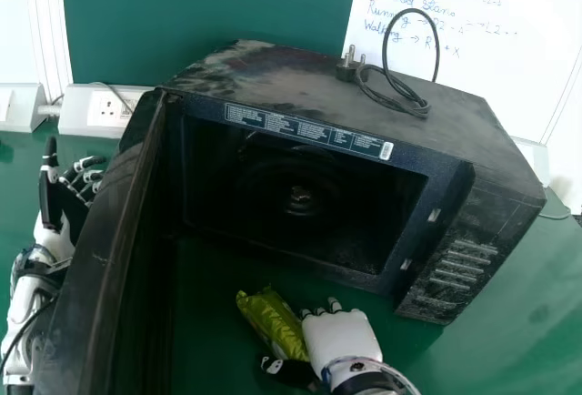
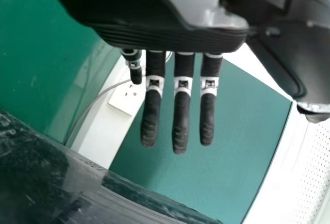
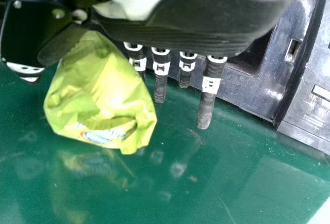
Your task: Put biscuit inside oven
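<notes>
- The right hand (image 1: 342, 339) is wide open at the biscuit packet (image 1: 273, 324), which is between thumb and fingers; if the hold is by loose wrapper alone, the packet could be twisted or let slip during the lift.
- The packet is outside the oven (image 1: 400, 126), in front of its opening, slanting from the hand; its free end could sag and be dragged along the table (image 1: 486, 349) if too little height is given.
- The biscuit inside could be cracked by a harder squeeze, since the wrapper looks soft and creased.
- The lower rim (image 1: 350, 274) could be struck by packet or knuckles if the hand is pushed forward before being raised.
- The control panel side (image 1: 464, 263) could be bumped if the approach is made too far to the right.
- If the packet is released too early, it would probably be left on the rim and tipped back out.
- The open door (image 1: 100, 263) could be swung into the right arm's path if it is nudged by the left hand (image 1: 71, 197), whose fingers are extended beside its outer face.
</notes>
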`<state>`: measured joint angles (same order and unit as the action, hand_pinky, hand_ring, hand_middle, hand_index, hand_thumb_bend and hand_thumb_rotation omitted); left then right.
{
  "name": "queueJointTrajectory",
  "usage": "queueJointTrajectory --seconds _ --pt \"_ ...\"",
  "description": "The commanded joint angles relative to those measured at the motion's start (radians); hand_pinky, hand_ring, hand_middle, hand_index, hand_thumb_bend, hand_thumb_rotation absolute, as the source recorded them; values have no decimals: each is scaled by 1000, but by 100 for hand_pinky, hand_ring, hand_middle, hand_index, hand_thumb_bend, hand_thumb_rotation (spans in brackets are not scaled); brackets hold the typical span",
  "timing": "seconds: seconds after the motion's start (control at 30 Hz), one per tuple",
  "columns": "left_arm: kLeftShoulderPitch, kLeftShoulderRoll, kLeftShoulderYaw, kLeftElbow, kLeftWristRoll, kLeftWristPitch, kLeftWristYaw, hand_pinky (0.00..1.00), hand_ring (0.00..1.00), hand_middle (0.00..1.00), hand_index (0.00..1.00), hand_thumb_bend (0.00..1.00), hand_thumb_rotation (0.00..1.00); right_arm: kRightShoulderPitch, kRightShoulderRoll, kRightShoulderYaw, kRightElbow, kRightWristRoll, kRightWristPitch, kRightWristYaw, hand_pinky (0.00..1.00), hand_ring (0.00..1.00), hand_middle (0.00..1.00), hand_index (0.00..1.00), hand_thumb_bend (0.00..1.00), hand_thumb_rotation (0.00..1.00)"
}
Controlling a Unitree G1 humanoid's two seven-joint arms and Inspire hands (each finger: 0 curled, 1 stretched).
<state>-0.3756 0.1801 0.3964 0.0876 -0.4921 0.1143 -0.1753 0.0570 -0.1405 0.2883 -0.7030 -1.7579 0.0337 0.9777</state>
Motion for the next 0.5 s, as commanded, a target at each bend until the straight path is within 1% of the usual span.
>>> queueJointTrajectory --seconds 0.0,0.13,0.2,0.23,0.27,0.3,0.33,0.37,0.4,0.43,0.47 --pt "13 -6 -5 -24 -4 19 21 24 31 39 49 52 6 36 -12 15 32 15 -19 41 58 78 88 90 91 49" --pt "16 -7 -5 -45 -1 38 43 24 31 39 49 52 6 26 1 -1 48 43 1 54 58 79 87 89 91 46" --pt "17 -6 -3 -48 -3 42 43 24 31 39 49 52 6 12 -4 -19 61 77 7 70 58 78 86 88 90 45" --pt "18 -5 -3 -50 -4 43 43 24 31 39 49 52 6 4 -11 -27 69 99 7 75 57 76 85 88 90 44" --pt "19 -5 -2 -51 -4 44 42 24 31 39 49 52 6 -4 -18 -35 76 123 7 78 53 69 79 86 90 43" --pt "20 -4 -2 -53 -2 45 43 24 31 39 49 52 7 -12 -22 -43 83 146 10 79 45 59 70 84 90 42" --pt "20 -3 -2 -54 0 46 45 24 31 39 49 52 7 -20 -26 -50 89 163 14 81 40 52 64 80 89 40" --pt "20 -2 -1 -56 1 48 48 24 31 39 49 52 7 -27 -32 -55 93 176 16 82 36 47 59 76 87 39" --pt "20 -3 -1 -57 1 51 50 24 31 39 49 52 7 -33 -38 -57 96 183 18 79 34 45 57 72 85 37" --pt "20 -4 0 -58 0 52 51 24 31 39 49 52 7 -37 -44 -56 100 185 19 71 34 45 56 66 81 32" --pt "20 -5 0 -59 -1 52 51 24 31 39 49 52 7 -38 -48 -52 105 181 19 56 36 47 55 58 67 23"
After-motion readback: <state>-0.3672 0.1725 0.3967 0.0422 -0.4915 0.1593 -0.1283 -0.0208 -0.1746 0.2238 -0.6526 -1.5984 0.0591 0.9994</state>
